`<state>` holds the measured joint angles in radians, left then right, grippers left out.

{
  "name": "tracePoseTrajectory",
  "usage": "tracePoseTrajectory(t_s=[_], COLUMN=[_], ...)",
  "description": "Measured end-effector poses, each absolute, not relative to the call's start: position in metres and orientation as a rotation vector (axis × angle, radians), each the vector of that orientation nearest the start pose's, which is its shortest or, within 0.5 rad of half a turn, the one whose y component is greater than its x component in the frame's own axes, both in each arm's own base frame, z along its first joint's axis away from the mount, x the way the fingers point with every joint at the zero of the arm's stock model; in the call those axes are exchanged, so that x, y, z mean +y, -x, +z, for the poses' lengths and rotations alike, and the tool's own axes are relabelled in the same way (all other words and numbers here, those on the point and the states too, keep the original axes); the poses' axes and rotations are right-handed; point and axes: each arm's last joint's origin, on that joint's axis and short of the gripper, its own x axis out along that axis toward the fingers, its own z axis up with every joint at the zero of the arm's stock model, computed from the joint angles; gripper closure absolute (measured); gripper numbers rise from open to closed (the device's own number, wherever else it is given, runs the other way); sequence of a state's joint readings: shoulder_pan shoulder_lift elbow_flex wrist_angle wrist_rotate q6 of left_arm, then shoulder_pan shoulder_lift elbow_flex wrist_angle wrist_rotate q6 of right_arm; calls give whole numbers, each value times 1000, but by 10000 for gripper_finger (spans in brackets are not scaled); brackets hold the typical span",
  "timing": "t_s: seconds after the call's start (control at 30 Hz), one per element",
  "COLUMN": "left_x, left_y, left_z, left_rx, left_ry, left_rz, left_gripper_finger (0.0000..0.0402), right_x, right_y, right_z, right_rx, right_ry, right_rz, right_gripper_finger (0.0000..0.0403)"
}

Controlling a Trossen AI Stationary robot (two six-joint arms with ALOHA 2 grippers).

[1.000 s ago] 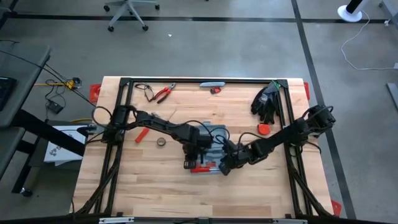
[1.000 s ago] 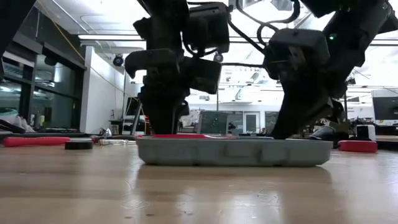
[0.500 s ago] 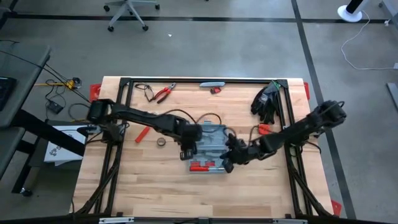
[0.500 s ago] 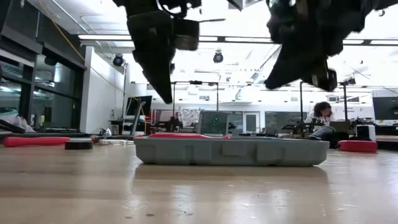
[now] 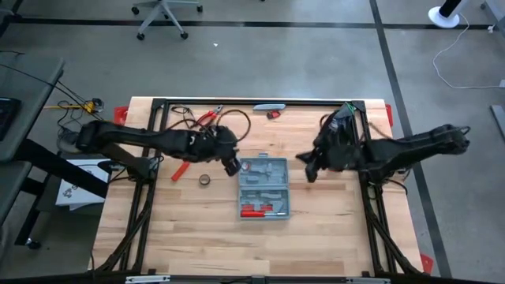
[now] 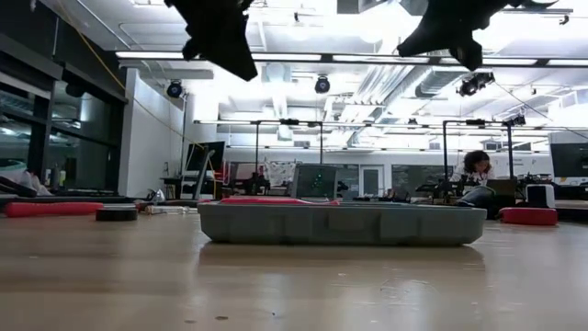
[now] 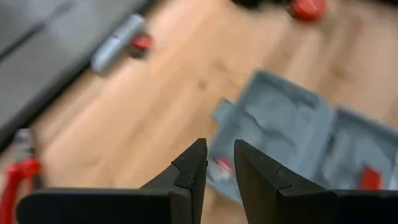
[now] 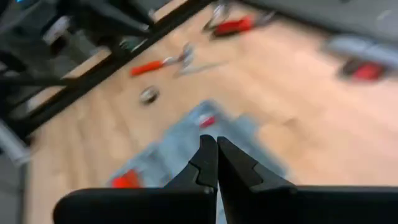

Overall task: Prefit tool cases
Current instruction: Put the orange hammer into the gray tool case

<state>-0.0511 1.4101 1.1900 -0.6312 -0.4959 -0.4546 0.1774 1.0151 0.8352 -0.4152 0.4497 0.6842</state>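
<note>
The tool case (image 5: 263,188) lies opened flat on the wooden table, its moulded grey inside facing up and red-handled tools (image 5: 256,210) in the near half. The low view shows the case (image 6: 342,223) resting flat on its underside. My left gripper (image 5: 233,167) hangs in the air off the case's far left corner, its fingertips (image 7: 219,155) a narrow gap apart with nothing between them. Off the case's far right side, my right gripper (image 5: 307,174) also hangs high, with its fingertips (image 8: 216,146) shut together and empty. Both grippers are well above the case (image 7: 292,137).
Red pliers (image 5: 208,118), a grey bar (image 5: 269,106) and a small red piece (image 5: 273,115) lie at the far edge. A red-handled tool (image 5: 181,171) and a tape roll (image 5: 204,180) sit left of the case. A black glove (image 5: 339,126) lies at the far right, by the black frame rail (image 5: 365,150).
Both grippers have risen off the case and drawn apart. The left one went up and toward the table's far left, the right one up and toward the far right. The case stays open and flat on the table.
</note>
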Motion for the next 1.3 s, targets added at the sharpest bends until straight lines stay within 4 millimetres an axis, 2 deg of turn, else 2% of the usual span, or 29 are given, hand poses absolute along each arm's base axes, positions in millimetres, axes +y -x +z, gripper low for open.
tracePoseTrajectory(t_s=[0.17, 0.3, 0.43, 0.57, 0.7, 0.87, 0.97, 1.13, 1.3], left_x=[13, 19, 26, 38, 60, 92, 104, 120, 131], left_y=[-287, -287, -290, -291, -289, -281, -276, -269, -263], left_z=[310, 315, 316, 319, 319, 315, 313, 312, 312], left_rx=[578, 511, 492, 508, 558, 639, 682, 709, 697], left_ry=[238, 298, 260, 161, 65, 189, 185, 123, 207], left_rz=[775, 807, 817, 821, 813, 609, 527, 544, 586], left_gripper_finger=[328, 328, 328, 328, 328, 328, 328, 328, 328], right_x=[-5, -24, -35, -38, -38, -39, -40, -37, -36], right_y=[-192, -180, -172, -169, -171, -178, -182, -185, -180], right_z=[308, 317, 322, 323, 320, 313, 308, 302, 295], right_rx=[373, 325, 292, 262, 243, 250, 257, 326, 407], right_ry=[-362, -293, -320, -392, -506, -635, -701, -790, -819], right_rz=[-520, -590, -637, -660, -682, -718, -736, -681, -696], right_gripper_finger=[403, 403, 403, 403, 403, 402, 402, 402, 402])
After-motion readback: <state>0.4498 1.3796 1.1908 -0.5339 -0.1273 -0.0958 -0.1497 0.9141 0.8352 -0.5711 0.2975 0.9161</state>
